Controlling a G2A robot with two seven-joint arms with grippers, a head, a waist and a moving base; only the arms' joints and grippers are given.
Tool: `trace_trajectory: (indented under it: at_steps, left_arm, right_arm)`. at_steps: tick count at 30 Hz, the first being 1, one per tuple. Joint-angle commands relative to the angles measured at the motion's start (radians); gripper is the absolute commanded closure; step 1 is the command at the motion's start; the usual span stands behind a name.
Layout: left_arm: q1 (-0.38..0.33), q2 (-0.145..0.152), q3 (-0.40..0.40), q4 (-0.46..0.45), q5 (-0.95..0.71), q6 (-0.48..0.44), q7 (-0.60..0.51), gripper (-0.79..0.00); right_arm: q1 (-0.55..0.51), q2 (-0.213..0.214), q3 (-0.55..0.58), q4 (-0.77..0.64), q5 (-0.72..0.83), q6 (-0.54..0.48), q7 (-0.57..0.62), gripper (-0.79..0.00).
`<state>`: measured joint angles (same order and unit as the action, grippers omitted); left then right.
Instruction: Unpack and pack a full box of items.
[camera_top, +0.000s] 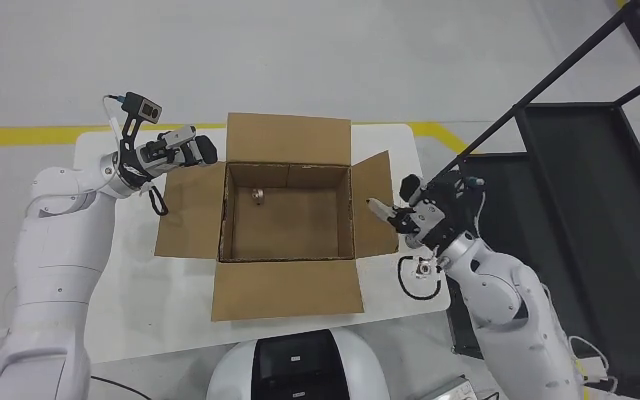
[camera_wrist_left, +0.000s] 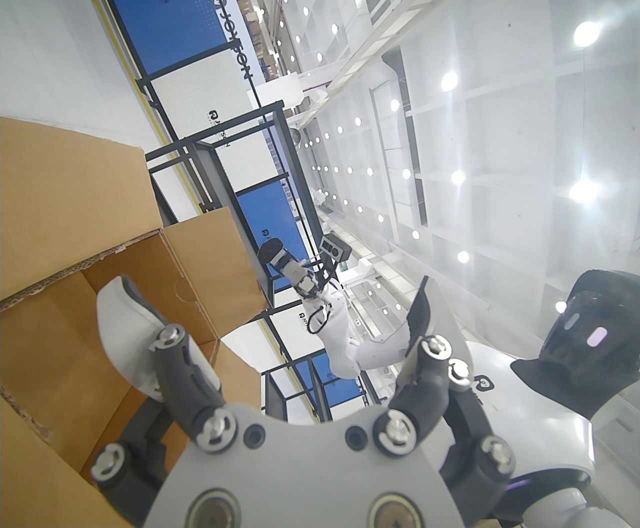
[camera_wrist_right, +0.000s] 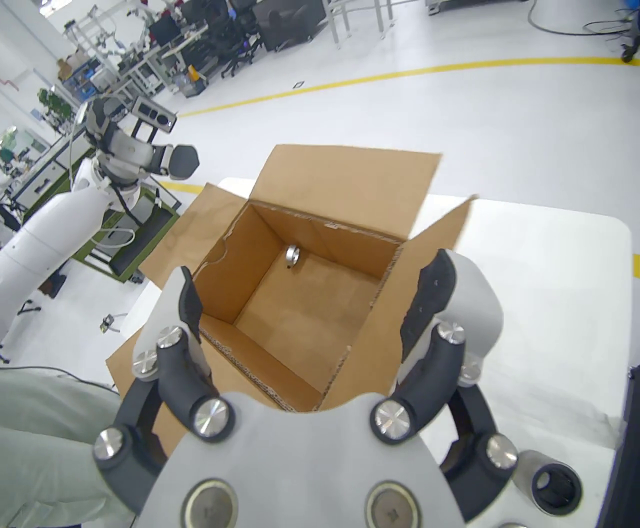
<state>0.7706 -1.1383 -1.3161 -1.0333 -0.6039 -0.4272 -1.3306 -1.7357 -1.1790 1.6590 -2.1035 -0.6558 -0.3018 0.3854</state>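
Right fingers (camera_wrist_right: 430, 290) and left fingers (camera_wrist_left: 120, 310) are both spread apart, empty, either side of the box (camera_top: 290, 176). One little metal ring (camera_top: 259, 194) sits upper left on the box floor. Probably light, hard, slippery, so pinch across its rim.

The box (camera_wrist_right: 350, 175) holds a small metal ring (camera_wrist_right: 292, 254).

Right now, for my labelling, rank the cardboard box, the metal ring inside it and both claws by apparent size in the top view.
1. cardboard box, largest by far.
2. left claw and right claw: these look alike, so they are left unranked.
3. metal ring, on the box floor, smallest.
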Motion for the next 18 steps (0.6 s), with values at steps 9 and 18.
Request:
trace_trajectory:
  at_steps: [9, 18]
  left_arm:
    - [0.0, 0.0, 0.0, 0.0, 0.0, 0.0, 0.0, -0.785]
    - [0.0, 0.0, 0.0, 0.0, 0.0, 0.0, 0.0, -0.785]
  right_arm:
    - [-0.113, 0.005, 0.141, 0.091, -0.004, 0.052, -0.008, -0.785]
    - [-0.14, 0.016, 0.135, 0.248, -0.118, 0.035, 0.109, -0.785]
